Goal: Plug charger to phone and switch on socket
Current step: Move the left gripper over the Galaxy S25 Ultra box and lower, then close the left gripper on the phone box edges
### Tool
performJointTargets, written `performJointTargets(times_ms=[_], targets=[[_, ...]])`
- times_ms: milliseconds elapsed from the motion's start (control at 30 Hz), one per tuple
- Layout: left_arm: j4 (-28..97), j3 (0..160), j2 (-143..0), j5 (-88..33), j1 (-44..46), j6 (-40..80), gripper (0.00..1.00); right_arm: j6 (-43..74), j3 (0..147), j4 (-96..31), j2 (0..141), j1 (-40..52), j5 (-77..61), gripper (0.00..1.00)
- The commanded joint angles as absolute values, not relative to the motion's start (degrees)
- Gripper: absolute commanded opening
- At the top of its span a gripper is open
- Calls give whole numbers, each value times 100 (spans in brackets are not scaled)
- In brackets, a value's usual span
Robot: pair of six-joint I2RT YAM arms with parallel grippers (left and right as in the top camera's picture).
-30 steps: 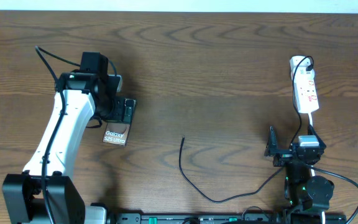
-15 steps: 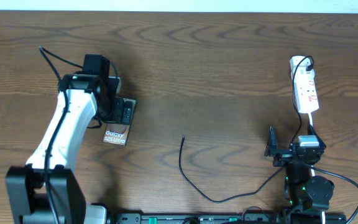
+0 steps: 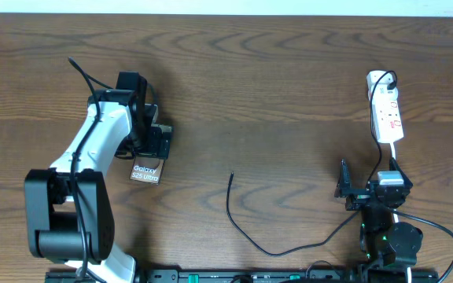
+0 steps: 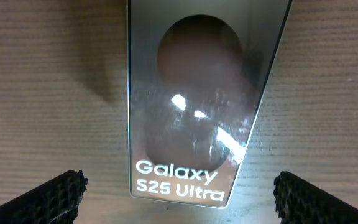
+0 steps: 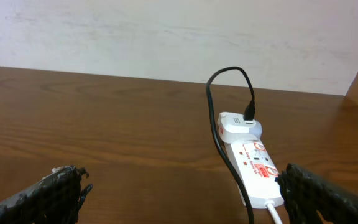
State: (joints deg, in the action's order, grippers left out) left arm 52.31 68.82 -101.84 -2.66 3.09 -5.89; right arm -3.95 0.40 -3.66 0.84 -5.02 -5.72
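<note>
The phone lies flat on the table at the left, its far end under my left gripper. In the left wrist view the phone shows white "Galaxy S25 Ultra" lettering and a brownish oval sheen. My left gripper is open, with one finger on each side of the phone's near end, touching nothing. The charger lies loose in a curve at the centre front, its tip pointing away. The socket lies at the far right. My right gripper is open and empty just before the socket.
A white adapter sits in the socket's far end with the black cable plugged into it. A white cord runs from the socket toward the right arm's base. Thick black robot cables lie along the front edge.
The left arm has swung, its wrist lowering toward the phone. The phone, charger, socket and right arm have not moved.
</note>
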Motion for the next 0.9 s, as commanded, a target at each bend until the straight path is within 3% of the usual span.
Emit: performJointTargets(times_ms=[0, 867], targets=[[5207, 6845, -10335, -443, 281, -888, 98, -325, 32, -390, 49, -526, -552, 99], [4654, 6845, -10748, -600, 285, -1074, 98, -325, 32, -390, 49, -526, -550, 99]])
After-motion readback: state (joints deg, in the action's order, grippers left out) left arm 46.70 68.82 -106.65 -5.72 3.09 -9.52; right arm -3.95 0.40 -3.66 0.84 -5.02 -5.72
